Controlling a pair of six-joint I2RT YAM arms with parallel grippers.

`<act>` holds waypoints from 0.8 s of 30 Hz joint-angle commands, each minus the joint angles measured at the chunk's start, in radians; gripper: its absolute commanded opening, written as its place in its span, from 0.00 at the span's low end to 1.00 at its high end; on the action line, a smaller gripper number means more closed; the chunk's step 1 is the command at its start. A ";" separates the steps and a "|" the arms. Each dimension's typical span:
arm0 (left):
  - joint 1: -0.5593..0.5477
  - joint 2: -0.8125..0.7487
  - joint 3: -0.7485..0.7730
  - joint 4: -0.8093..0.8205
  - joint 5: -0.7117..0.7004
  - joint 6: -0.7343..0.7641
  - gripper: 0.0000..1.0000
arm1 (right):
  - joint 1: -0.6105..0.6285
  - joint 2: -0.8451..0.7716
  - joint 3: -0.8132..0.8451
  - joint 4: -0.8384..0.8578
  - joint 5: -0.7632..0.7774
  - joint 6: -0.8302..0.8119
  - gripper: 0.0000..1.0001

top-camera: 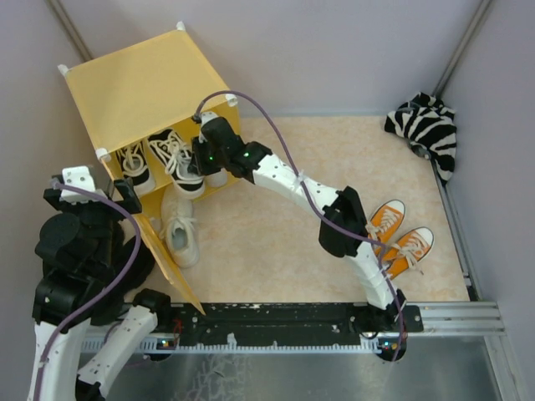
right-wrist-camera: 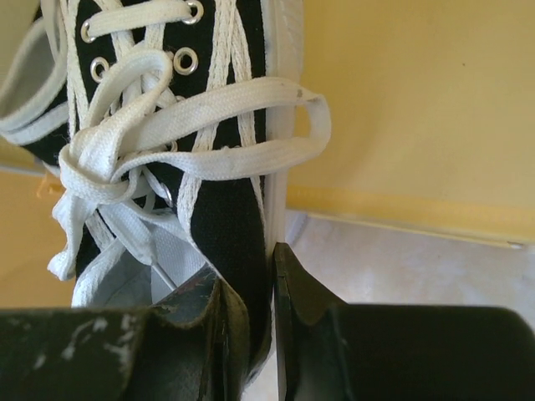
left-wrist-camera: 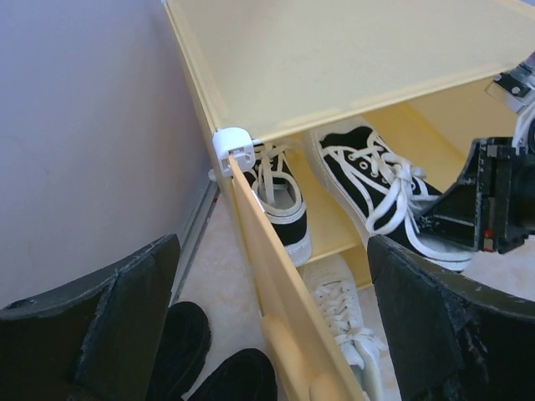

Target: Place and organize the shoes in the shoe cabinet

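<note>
Pale grey walls [top-camera: 334, 50] enclosed a beige mottled counter [top-camera: 276, 234]. A metal rail [top-camera: 451, 317] edged its near side, under even, soft light.

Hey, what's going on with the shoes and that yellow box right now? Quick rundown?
Right gripper pinching a black-and-white sneaker on the yellow cabinet shelf. Left gripper open by the open door. White sneakers, orange pair waiting outside. Nothing blocking.
</note>
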 commanded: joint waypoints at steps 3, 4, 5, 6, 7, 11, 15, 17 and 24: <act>-0.003 -0.017 0.045 -0.014 0.026 -0.009 0.99 | 0.013 0.081 0.283 0.059 0.046 0.078 0.00; -0.003 -0.015 0.048 -0.012 0.029 -0.009 0.99 | 0.015 0.092 0.296 0.062 0.053 0.085 0.00; -0.002 -0.014 0.052 -0.013 0.035 -0.008 0.99 | 0.019 0.102 0.300 0.071 0.061 0.092 0.00; -0.003 -0.012 0.055 -0.011 0.041 -0.007 0.99 | 0.021 0.109 0.301 0.082 0.067 0.103 0.00; -0.003 -0.010 0.058 -0.010 0.046 -0.005 0.99 | 0.021 0.118 0.302 0.095 0.070 0.115 0.00; -0.003 -0.006 0.058 -0.009 0.056 0.010 0.99 | 0.023 0.139 0.312 0.107 0.052 0.147 0.00; -0.002 -0.013 0.048 -0.008 0.048 0.018 0.99 | 0.024 0.098 0.263 0.119 0.060 0.165 0.00; -0.003 -0.013 0.044 -0.010 0.048 0.019 0.99 | 0.024 0.067 0.235 0.122 0.054 0.177 0.00; -0.003 -0.005 0.042 -0.030 0.049 0.010 0.99 | 0.026 0.082 0.260 0.159 0.061 0.209 0.00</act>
